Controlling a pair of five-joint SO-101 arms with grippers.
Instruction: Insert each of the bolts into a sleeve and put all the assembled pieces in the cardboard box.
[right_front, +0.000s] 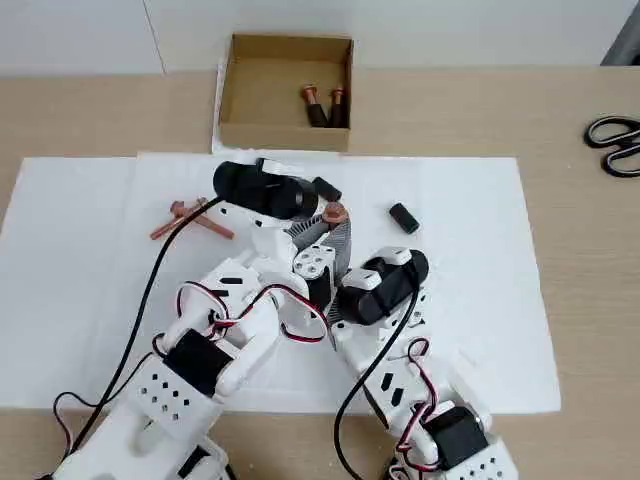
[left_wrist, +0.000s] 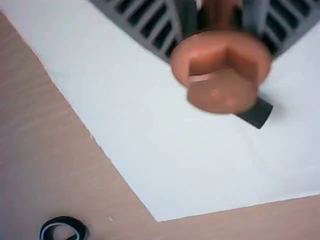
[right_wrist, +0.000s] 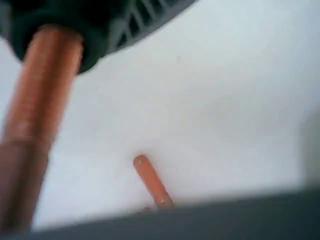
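While the light wooden table bears a wide white paper sheet, two white robot arms lean in from its near edge and meet over the middle of the sheet. Just past the paper's far edge stands the open brown cardboard box. Two assembled pieces, copper bolts in black sleeves, lie side by side against its right wall. Black-handled scissors rest on bare wood, well off to the right.

The left gripper is clenched on a copper hex-headed bolt. Grey ribbed jaws sit either side of the shaft, and the head juts past them above the paper. The right gripper sits just beside that head; what it grasps, if anything, I cannot tell. In the right wrist view a copper shaft runs out of a dark shape.

Two loose copper bolts lie crossed on the paper's left part. A short black cylindrical sleeve lies just right of the grippers, apart from them.
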